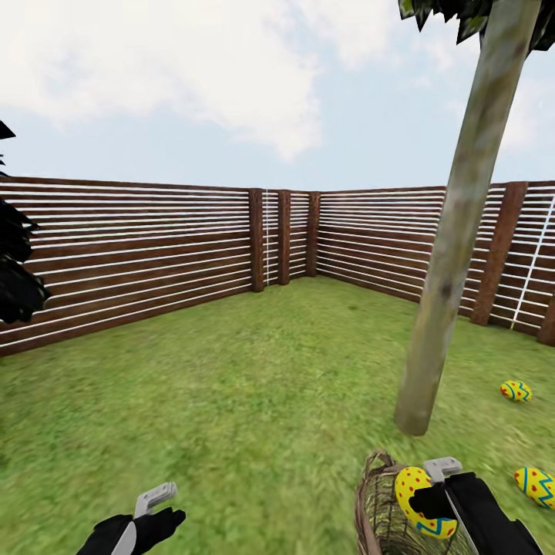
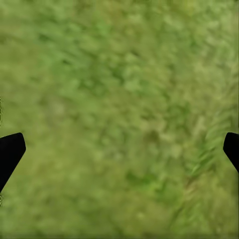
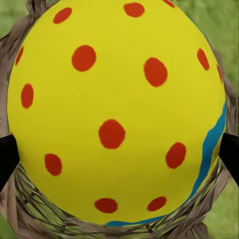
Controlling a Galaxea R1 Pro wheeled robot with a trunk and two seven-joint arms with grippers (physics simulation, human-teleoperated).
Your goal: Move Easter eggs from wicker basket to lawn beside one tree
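Head view: the right gripper (image 1: 433,493) sits low at the right, its fingers pinching a yellow egg with red dots (image 1: 420,497) directly above the open mouth of the wicker basket (image 1: 378,512). The basket stands on the lawn (image 1: 231,385), close to the foot of the tree (image 1: 455,231), whose pale trunk rises at a lean and carries dark leaves at the top edge of the frame. Two more eggs lie on the grass to the right of the trunk: the farther egg (image 1: 516,391) near the trunk base, the nearer egg (image 1: 535,486) just beside the right arm. The left gripper (image 1: 154,505) hangs low at the left over bare grass, holding nothing. A dark brown slatted fence (image 1: 139,247) with thick posts closes the garden on all visible sides. Dark foliage (image 1: 14,262) intrudes at the left edge.

Left wrist view: both black fingertips (image 2: 11,152) stand at opposite edges of the frame, spread wide, with only blurred grass (image 2: 119,109) between them.

Right wrist view: the held egg (image 3: 117,109) lies between the two black fingertips (image 3: 7,157), which press against its sides. A blue band shows along its lower edge. The basket's woven rim (image 3: 45,214) is visible around and behind the egg
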